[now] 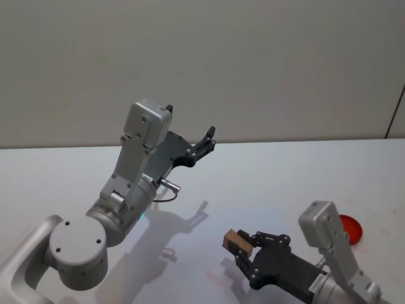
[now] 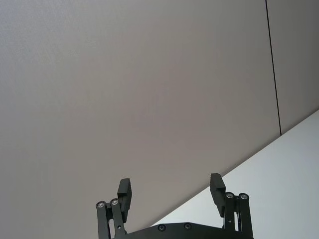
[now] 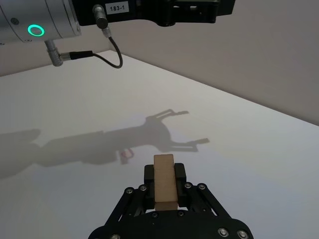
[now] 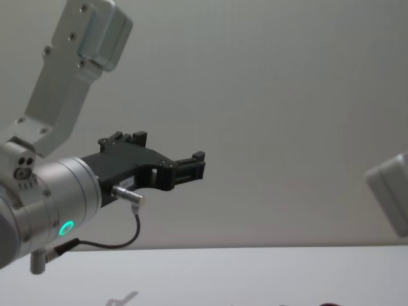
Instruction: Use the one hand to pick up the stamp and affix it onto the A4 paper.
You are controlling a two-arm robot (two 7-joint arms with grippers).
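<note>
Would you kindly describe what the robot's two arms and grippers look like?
The left arm and right arm are silver-grey, each with a boxy pale-grey wrist housing. The left gripper and right gripper are matte black with slim linkage fingers. Near the left wrist sit a green light ring, a black cable and a white label reading 183-1.

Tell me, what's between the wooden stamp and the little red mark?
Just bare table, crossed by shadow, between the stamp and the red mark, in the right wrist view.
</note>
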